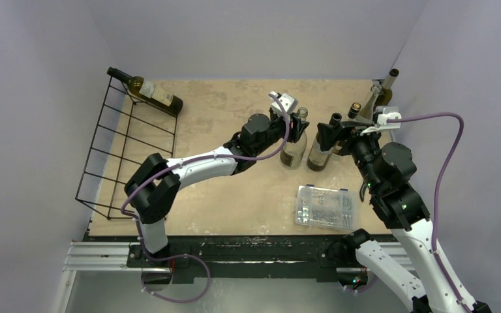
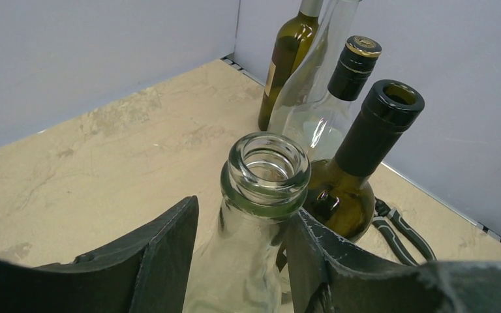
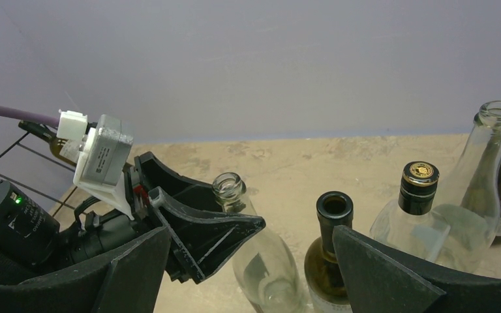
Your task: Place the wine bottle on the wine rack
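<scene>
Left pincer [image 2: 242,212]: stood astride clear wine bottle [image 2: 264,171]'s neck, its slimmest hold; gripped or not, I couldn't tell.
Wine rack [image 1: 129,147]: lay left.

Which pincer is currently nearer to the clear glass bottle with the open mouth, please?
Left. The left pincer straddles the neck of the clear bottle, a finger on each side. The right pincer stands open off to its right, by the dark green bottle.

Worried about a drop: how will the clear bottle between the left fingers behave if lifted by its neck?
Empty, the clear bottle is probably light. Smooth glass may slip, though its lip could catch the fingers. Tall and narrow, it may tip.
</scene>
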`<state>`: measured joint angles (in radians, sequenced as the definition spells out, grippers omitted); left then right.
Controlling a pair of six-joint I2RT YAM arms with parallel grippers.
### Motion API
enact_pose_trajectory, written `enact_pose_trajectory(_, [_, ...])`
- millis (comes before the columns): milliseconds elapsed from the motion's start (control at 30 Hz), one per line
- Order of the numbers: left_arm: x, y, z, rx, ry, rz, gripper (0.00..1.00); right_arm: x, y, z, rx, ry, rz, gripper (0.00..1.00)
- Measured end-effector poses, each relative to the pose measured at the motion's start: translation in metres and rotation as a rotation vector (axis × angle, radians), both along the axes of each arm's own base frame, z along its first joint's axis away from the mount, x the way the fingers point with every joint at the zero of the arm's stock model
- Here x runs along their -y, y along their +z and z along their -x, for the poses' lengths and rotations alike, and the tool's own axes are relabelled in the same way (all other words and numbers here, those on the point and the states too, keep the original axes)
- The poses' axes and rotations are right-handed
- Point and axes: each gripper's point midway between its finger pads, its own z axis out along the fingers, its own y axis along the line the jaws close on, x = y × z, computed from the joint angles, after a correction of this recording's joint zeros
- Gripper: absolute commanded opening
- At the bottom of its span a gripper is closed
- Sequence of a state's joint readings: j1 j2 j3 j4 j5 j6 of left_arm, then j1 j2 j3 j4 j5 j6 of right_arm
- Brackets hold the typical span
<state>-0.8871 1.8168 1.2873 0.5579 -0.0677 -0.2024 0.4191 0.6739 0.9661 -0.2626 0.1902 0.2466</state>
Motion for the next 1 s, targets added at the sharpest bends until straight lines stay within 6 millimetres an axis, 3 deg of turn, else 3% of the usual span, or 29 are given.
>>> enact_pose_trajectory(100, [0.0,0.0,0.0,-0.002,-0.001,-0.001,0.44,0.0,0.0,0.0,0.0,0.0,0.0,0.99])
enact_pose_trajectory(267, [0.003,0.001,0.002,-0.002,-0.009,-0.01,0.2,0.0,0.0,0.0,0.0,0.0,0.0,0.99])
enact_pose_trajectory(433, [-0.001,0.002,-0.005,-0.011,0.018,-0.025,0.13,0.0,0.001,0.001,0.003,0.0,-0.001,0.99])
enact_pose_trajectory(533, [-0.002,0.002,-0.005,-0.018,0.026,-0.027,0.0,0.001,0.002,0.002,0.006,0.0,-0.003,0.99])
enact_pose_trajectory(1000, [-0.025,0.002,-0.013,-0.125,0.166,-0.007,0.0,0.003,0.004,0.006,0.016,-0.002,-0.007,0.99])
